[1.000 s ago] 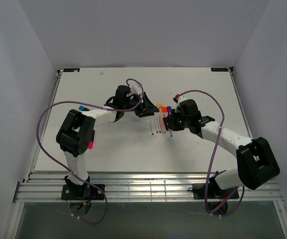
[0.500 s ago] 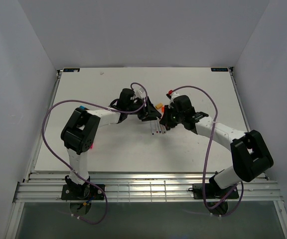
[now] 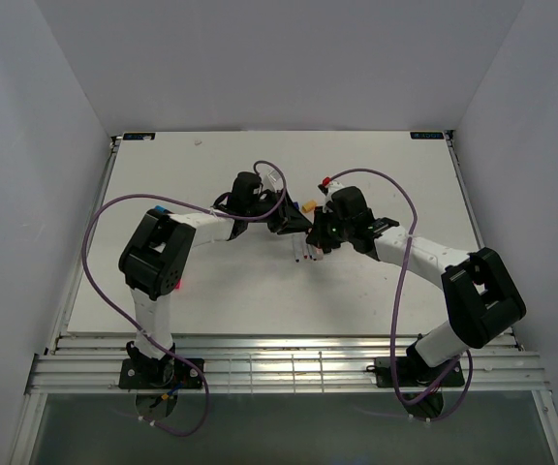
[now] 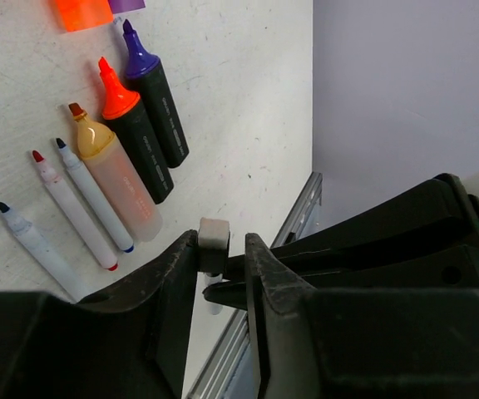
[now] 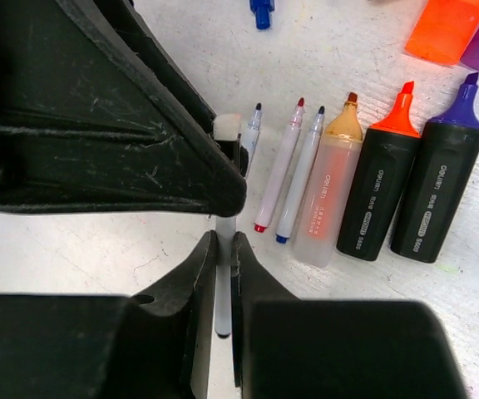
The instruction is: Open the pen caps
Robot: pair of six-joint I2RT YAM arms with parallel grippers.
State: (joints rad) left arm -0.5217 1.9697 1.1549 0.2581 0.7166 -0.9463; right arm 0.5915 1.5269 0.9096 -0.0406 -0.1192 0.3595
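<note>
Over the row of pens (image 3: 304, 254) up top, left gripper (image 3: 295, 223) and right gripper (image 3: 317, 235) sat nose to nose. Left wrist cam: jaws sat partly open around a white cap (image 4: 214, 233) beside that row. Right wrist cam: jaws clamped the white pen (image 5: 224, 291); orange cap (image 5: 443, 29) lay past the row.

A white tabletop (image 3: 260, 300) (scuffed with faint marks) filled the floor of a plain enclosure, with pale grey walls (image 3: 27, 145) rising on the left, back and right. Ribbed aluminium rails (image 3: 289, 368) ran along its near edge, and the light was even and soft.
</note>
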